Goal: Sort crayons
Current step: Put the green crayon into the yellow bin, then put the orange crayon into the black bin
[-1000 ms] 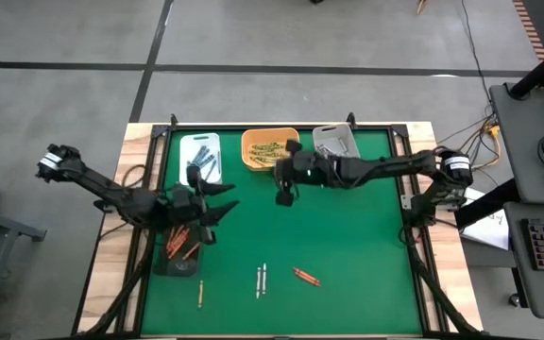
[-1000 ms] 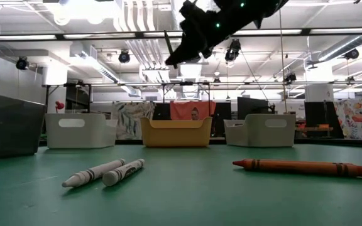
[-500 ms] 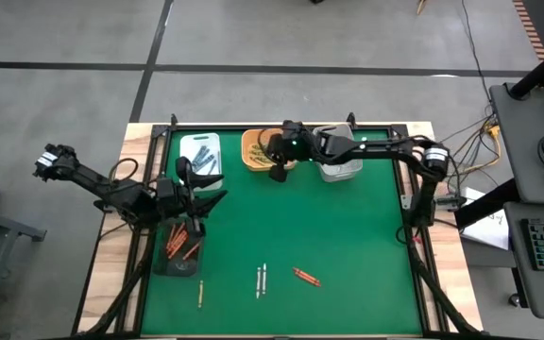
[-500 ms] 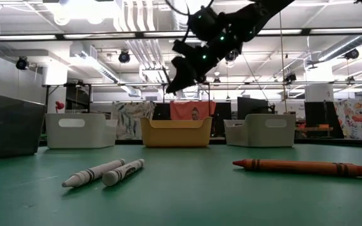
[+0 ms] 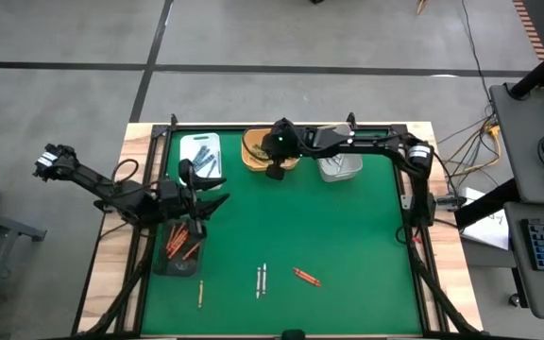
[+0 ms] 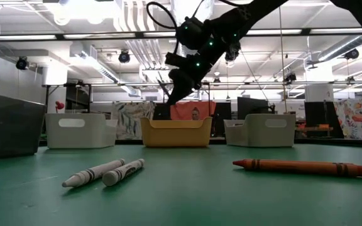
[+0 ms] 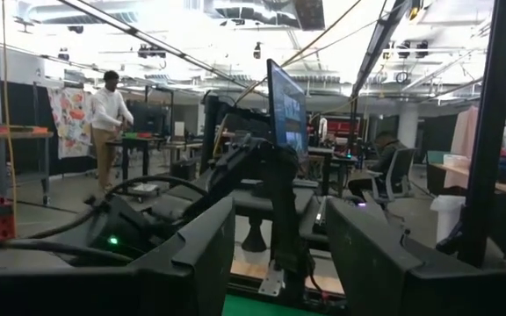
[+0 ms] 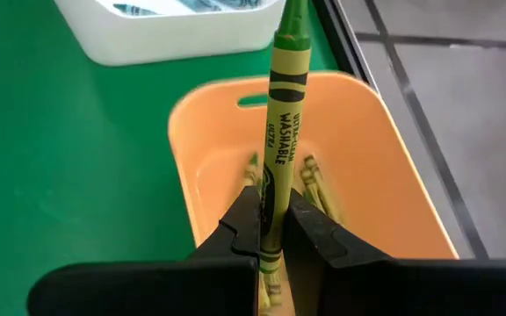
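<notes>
- The right gripper (image 8: pixel 272 230) is clamped tight on a yellow-green crayon (image 8: pixel 285 105), which stands out past the fingertips; in the last second it has carried the crayon from above the open mat to above the orange tray (image 8: pixel 369 132).
- Directly beneath that gripper, more yellow-green crayons lie on the orange tray's floor, so the held one has reached the tray of its own colour and, judging by this, only the release remains for it.
- Just to one side of the right gripper sits the white tray (image 5: pixel 200 150) with dark crayons in it; on the other side, the grey tray (image 5: pixel 339 157).
- Well away from it, on the near part of the green mat (image 5: pixel 348 246), wait two white crayons (image 6: pixel 104 172), two red-orange crayons (image 6: pixel 307 167) and another crayon (image 5: pixel 199 294) by the mat's edge.
- The left gripper (image 5: pixel 204 201), jaws spread wide and empty, has barely moved, above the black tray (image 5: pixel 162 265) holding red-orange crayons.
</notes>
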### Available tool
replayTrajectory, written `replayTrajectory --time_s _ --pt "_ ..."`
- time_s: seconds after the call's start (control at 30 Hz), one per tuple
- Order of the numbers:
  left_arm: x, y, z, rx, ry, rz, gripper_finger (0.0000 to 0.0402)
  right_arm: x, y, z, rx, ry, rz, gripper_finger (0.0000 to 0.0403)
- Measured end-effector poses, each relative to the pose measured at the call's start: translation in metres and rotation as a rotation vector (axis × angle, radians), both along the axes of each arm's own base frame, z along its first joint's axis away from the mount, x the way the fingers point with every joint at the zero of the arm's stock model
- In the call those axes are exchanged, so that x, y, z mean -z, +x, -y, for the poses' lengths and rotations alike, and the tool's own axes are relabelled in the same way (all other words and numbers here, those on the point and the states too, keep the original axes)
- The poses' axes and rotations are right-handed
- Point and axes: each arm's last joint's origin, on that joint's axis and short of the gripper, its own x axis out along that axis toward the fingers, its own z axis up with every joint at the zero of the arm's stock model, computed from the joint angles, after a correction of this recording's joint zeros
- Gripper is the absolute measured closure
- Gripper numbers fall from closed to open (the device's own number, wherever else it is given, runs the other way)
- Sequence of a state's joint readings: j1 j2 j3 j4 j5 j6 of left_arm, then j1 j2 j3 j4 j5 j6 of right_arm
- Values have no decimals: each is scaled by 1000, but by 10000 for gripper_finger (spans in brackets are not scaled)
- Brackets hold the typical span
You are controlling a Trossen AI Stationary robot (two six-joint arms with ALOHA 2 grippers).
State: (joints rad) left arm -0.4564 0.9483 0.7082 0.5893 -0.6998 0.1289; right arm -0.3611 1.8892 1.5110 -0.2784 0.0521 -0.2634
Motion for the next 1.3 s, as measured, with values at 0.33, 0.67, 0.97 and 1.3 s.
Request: replayTrajectory --time_s 0.33,0.67,0.97,1.3 --pt "4 2 1 10 -17 -27 239 3 -11 8 -97 -62 -160 390" --pt "8 3 2 10 4 -71 239 4 -12 13 -79 -77 -163 377" --pt "13 4 2 17 -8 -108 239 15 -12 20 -16 -38 -178 288" --pt "33 8 4 42 -145 -245 239 -15 -22 12 21 -13 -120 272"
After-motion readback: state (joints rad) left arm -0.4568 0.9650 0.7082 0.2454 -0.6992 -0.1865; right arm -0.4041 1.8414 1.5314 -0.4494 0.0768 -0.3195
